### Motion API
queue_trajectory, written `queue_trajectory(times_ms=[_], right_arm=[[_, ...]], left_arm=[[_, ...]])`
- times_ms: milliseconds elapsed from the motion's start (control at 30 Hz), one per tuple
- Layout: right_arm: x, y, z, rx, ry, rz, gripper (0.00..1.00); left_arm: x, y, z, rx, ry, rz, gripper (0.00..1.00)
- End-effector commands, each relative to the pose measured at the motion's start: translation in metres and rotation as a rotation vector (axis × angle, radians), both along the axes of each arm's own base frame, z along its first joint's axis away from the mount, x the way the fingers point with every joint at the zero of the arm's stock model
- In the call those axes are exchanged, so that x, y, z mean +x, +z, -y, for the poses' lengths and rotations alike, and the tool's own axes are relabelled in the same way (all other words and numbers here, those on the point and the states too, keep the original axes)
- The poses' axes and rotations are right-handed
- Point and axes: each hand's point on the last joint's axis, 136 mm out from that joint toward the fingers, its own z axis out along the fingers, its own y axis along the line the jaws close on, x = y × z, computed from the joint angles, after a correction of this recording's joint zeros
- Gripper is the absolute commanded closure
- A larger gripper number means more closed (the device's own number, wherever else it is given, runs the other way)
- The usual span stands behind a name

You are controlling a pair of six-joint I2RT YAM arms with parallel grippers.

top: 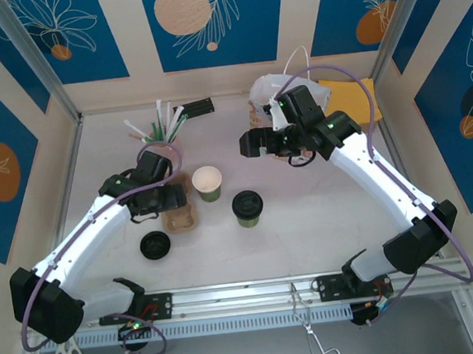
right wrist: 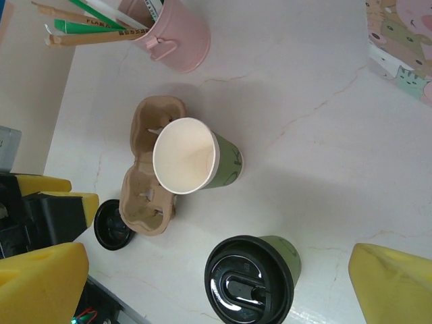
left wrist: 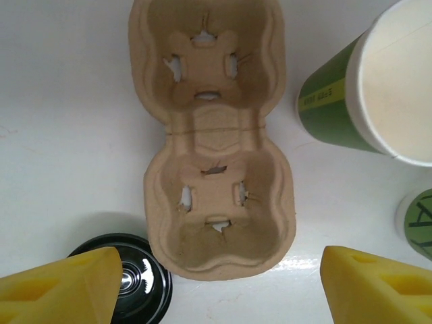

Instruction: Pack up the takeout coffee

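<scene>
Barely started imo: empty carrier (left wrist: 216, 202) under the wide-open left gripper (left wrist: 223, 287), loose lid (left wrist: 138, 283) beside it, and the open cup (right wrist: 185, 156) and lidded cup (right wrist: 250, 280) below the spread right gripper (top: 247, 145), neither packed yet.

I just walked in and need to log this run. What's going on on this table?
Two robot arms are packing takeout coffee. The left gripper hovers open over the empty cardboard carrier, holding nothing. The right gripper hangs open above the table, also empty. The lidded green cup and the open cup stand on the table beside the carrier, not yet in it. A loose black lid lies on the carrier's other side.
</scene>
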Motion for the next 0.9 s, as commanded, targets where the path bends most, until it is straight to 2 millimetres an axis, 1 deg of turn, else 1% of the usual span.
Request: queue_trajectory(times_ms=[0, 100, 200, 333, 467, 567, 667, 767, 867], right_arm=[[0.010, 0.008, 0.009, -0.038, -0.050, 0.034, 0.01], [0.021, 0.023, 0.027, -0.046, -0.097, 0.075, 0.01], [0.036, 0.044, 0.052, -0.043, -0.149, 0.138, 0.01], [0.064, 0.062, 0.101, -0.026, -0.272, 0.194, 0.01], [0.096, 0.081, 0.141, 0.042, -0.369, 0.242, 0.02], [0.121, 0.086, 0.173, 0.073, -0.450, 0.245, 0.01], [0.146, 0.085, 0.192, 0.138, -0.482, 0.231, 0.01], [0.170, 0.079, 0.202, 0.220, -0.471, 0.196, 0.01], [0.190, 0.071, 0.203, 0.299, -0.435, 0.138, 0.01]], left_arm=[[0.004, -0.006, 0.004, -0.016, -0.003, -0.014, 0.23], [0.008, -0.004, 0.007, -0.029, -0.007, -0.009, 0.23], [0.012, 0.003, 0.012, -0.049, -0.020, 0.006, 0.22], [0.017, 0.020, 0.026, -0.118, -0.052, 0.039, 0.22], [0.023, 0.034, 0.040, -0.195, -0.072, 0.063, 0.22], [0.026, 0.043, 0.052, -0.257, -0.091, 0.076, 0.22], [0.027, 0.052, 0.059, -0.293, -0.102, 0.089, 0.22], [0.026, 0.057, 0.060, -0.297, -0.108, 0.094, 0.21], [0.023, 0.061, 0.057, -0.292, -0.107, 0.102, 0.21]])
